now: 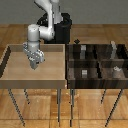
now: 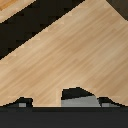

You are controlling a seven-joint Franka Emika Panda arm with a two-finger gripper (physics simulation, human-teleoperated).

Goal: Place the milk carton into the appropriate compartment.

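My gripper (image 1: 34,63) hangs over the light wood tray (image 1: 50,75) at the exterior view's left, a little above its floor. A small pale grey box, the milk carton (image 1: 34,65), shows between the fingers, and the gripper looks shut on it. In the wrist view the carton (image 2: 78,101) is a grey shape with a dark top, sitting between the fingertips (image 2: 108,103) over the tray's bare wood floor (image 2: 70,55). The dark wood compartment bin (image 1: 98,62) stands at the exterior view's right, apart from the gripper.
The bin's dividers split it into several compartments holding small grey blocks (image 1: 85,73). The tray has raised walls (image 1: 64,62) next to the bin. The robot's black base (image 1: 62,30) stands behind both, which rest on thin-legged stands.
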